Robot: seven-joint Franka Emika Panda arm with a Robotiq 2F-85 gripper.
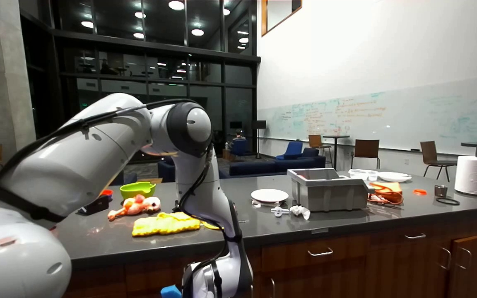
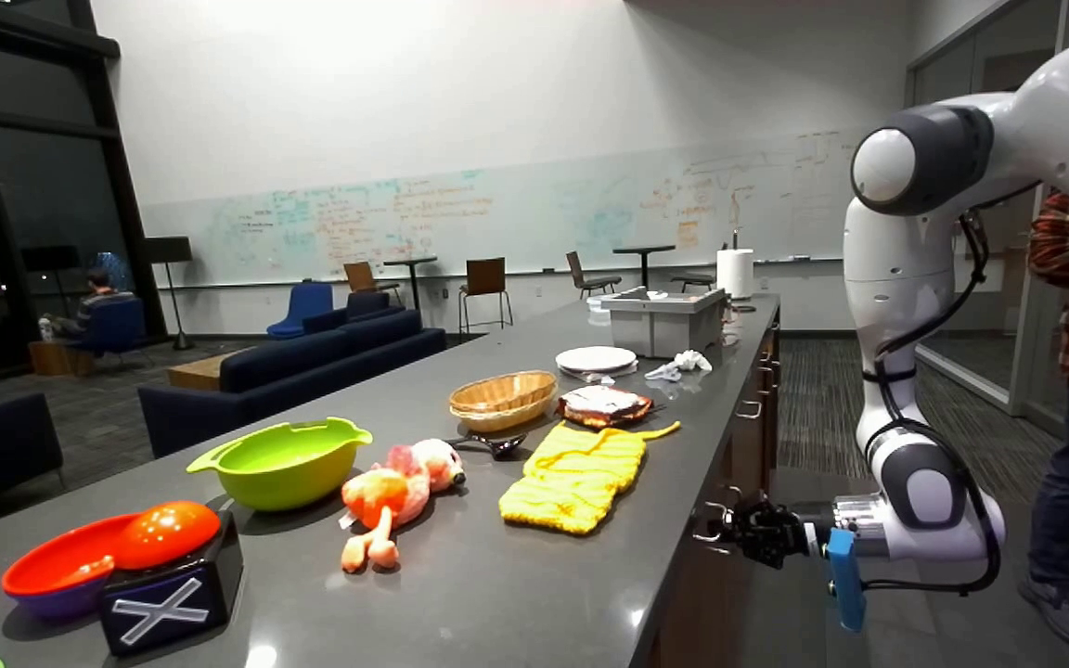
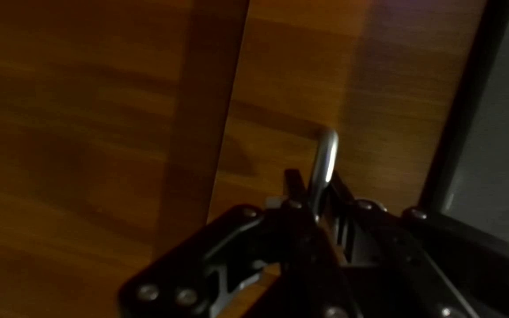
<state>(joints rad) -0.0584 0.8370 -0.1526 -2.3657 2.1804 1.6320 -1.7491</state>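
Shiny grey bench (image 2: 497, 594), blue sofa (image 2: 340, 366), scribbled whiteboard (image 2: 544, 209). Silver handle (image 3: 324, 159) sticks out from brown drawer (image 3: 290, 79), lies longways beside bench edge. Fingers (image 3: 295, 186) nearly together, pinching handle.

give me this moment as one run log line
end effector: closed around metal handle | drawer: looks shut | yellow knitted cloth: on countertop

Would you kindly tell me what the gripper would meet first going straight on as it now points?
Probably the wooden drawer front, which lies behind the metal handle that the gripper has between its jaws; how near it is remains unclear.
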